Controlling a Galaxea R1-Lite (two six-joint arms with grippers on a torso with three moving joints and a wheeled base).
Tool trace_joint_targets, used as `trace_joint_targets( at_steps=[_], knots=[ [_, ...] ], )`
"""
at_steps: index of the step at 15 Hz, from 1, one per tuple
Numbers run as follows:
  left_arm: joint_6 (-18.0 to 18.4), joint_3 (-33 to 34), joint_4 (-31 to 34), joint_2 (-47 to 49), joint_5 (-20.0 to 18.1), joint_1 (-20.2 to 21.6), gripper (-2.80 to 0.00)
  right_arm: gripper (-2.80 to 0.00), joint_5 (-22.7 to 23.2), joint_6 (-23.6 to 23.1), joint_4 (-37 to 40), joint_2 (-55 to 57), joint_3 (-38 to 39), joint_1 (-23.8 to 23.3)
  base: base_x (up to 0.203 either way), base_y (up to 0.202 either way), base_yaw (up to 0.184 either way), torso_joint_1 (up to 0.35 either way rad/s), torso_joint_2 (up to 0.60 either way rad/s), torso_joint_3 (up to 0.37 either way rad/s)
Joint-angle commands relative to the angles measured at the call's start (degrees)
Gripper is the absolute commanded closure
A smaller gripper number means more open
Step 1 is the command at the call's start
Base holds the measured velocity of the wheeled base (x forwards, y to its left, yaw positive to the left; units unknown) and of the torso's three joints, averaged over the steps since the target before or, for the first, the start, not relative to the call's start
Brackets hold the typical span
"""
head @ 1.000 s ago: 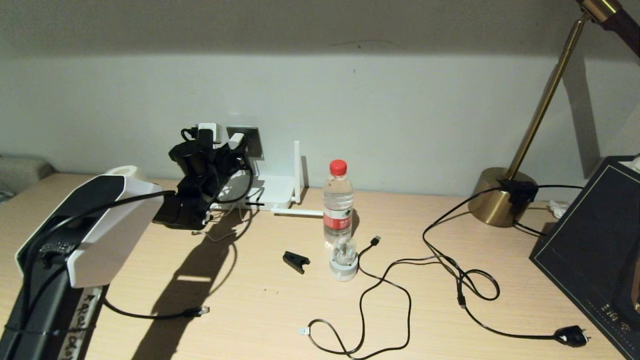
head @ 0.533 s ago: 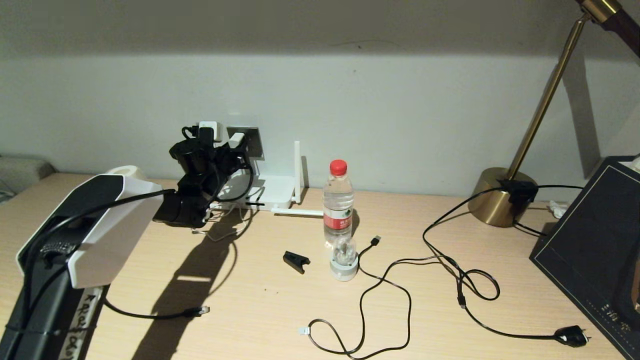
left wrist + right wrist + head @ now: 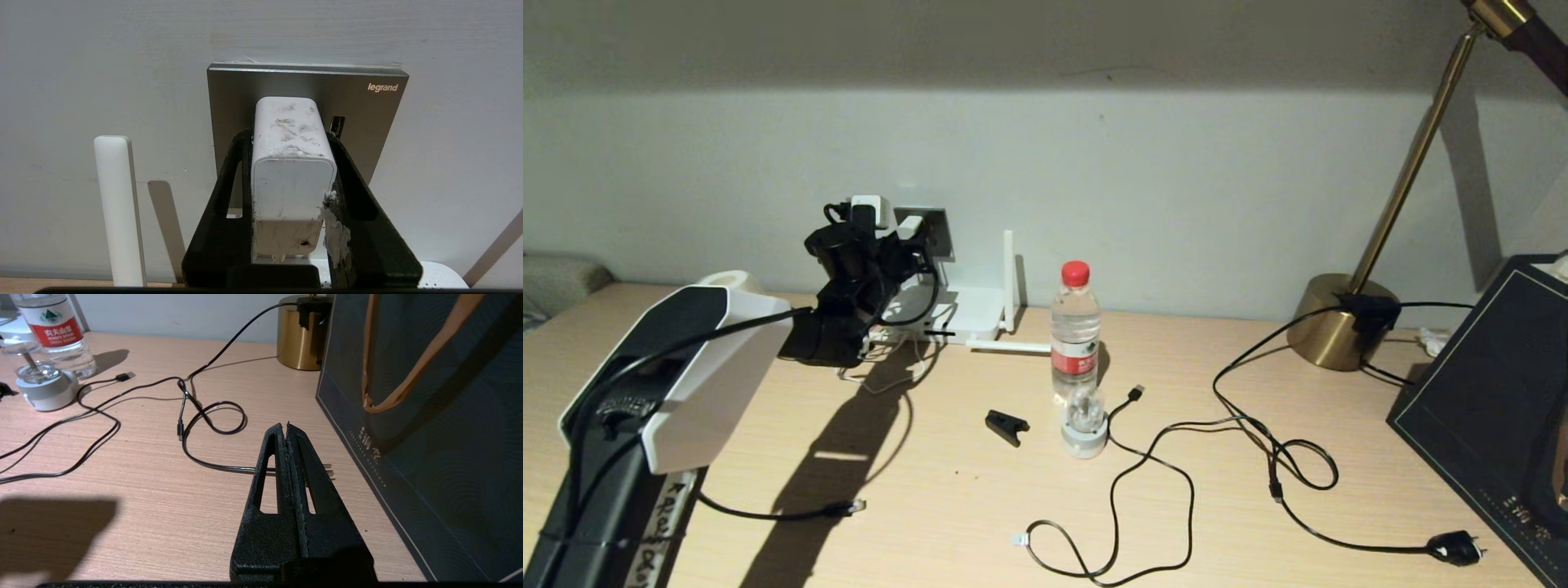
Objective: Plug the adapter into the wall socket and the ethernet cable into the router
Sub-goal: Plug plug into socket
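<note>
My left gripper (image 3: 289, 136) is shut on the white adapter (image 3: 291, 163), one black finger (image 3: 239, 163) on each side. The adapter's far end meets the grey wall socket (image 3: 367, 114); its pins are hidden. In the head view this gripper (image 3: 894, 237) is at the wall socket (image 3: 935, 233), above the white router (image 3: 968, 314). The ethernet cable (image 3: 849, 508) lies loose on the desk at the front left. My right gripper (image 3: 286, 426) is shut on nothing and hangs over the desk beside a dark bag.
A water bottle (image 3: 1075, 327), a small round grey stand (image 3: 1085, 429) and a black clip (image 3: 1006, 426) sit mid-desk. A USB cable (image 3: 1137, 392) and a black mains plug (image 3: 1454, 549) trail to the right. A brass lamp (image 3: 1339, 327) and the dark bag (image 3: 1486, 408) stand at the right.
My left gripper, still holding the adapter, has shifted slightly up and to the right, toward the socket. Nothing else has moved.
</note>
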Motion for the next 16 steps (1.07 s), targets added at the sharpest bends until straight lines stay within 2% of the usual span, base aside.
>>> trace_joint_targets(
  at_steps=[1, 7, 16],
  knots=[
    [0.0, -0.2, -0.4, 0.5, 0.1, 0.0, 0.0, 0.0, 0.0, 0.0, -0.1, 0.0, 2.0, 0.0, 0.0, 0.0, 0.0, 0.0, 0.0, 0.0],
    [0.0, -1.9, -0.5, 2.5, 1.8, -0.2, 0.0, 0.0, 0.0, 0.0, -0.1, 0.0, 2.0, 0.0, 0.0, 0.0, 0.0, 0.0, 0.0, 0.0],
    [0.0, -2.4, -0.8, 3.0, 1.6, -0.1, 0.0, 0.0, 0.0, 0.0, -0.1, 0.0, 2.0, 0.0, 0.0, 0.0, 0.0, 0.0, 0.0, 0.0]
  ],
)
